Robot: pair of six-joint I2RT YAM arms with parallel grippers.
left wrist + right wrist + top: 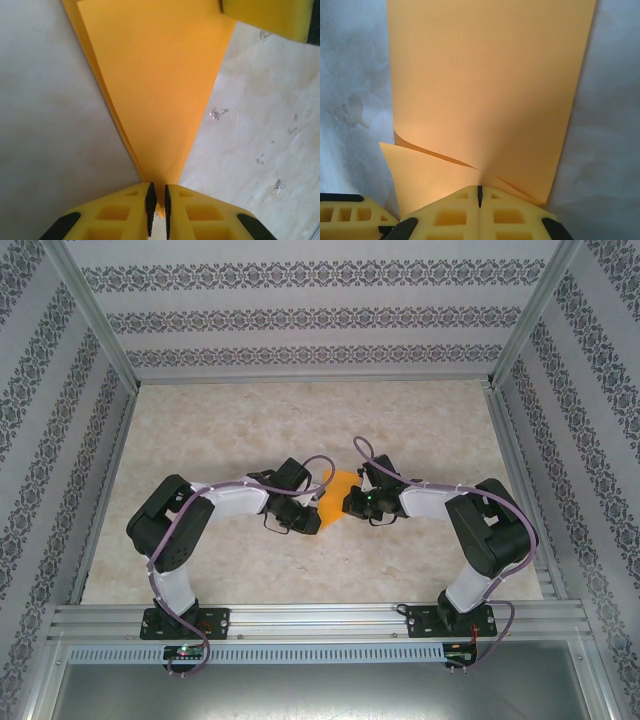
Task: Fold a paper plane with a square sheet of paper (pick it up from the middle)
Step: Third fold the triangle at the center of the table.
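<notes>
**Top external view.** The orange paper (338, 488) sat directly between the left jaws and the right jaws. The left arm (180, 530) and right arm (485, 530) bent inward towards it over the counter (250, 410).

**Left wrist view.** The left jaws stood narrow, slightly open around the pointed tip of the orange paper (155, 90). The paper widened away from them as a layered triangular wedge. A yellow finger (265, 17) of the right jaws overlapped its far right corner. Small clear flecks (218, 113) dotted the counter (45, 100) to the right of the jaws.

**Right wrist view.** The right jaws were pressed together on the near edge of the orange paper (490, 85). A loose flap (420, 175) curled out to their left. The broad sheet extended ahead of them, with the counter (610, 150) visible on either side.
</notes>
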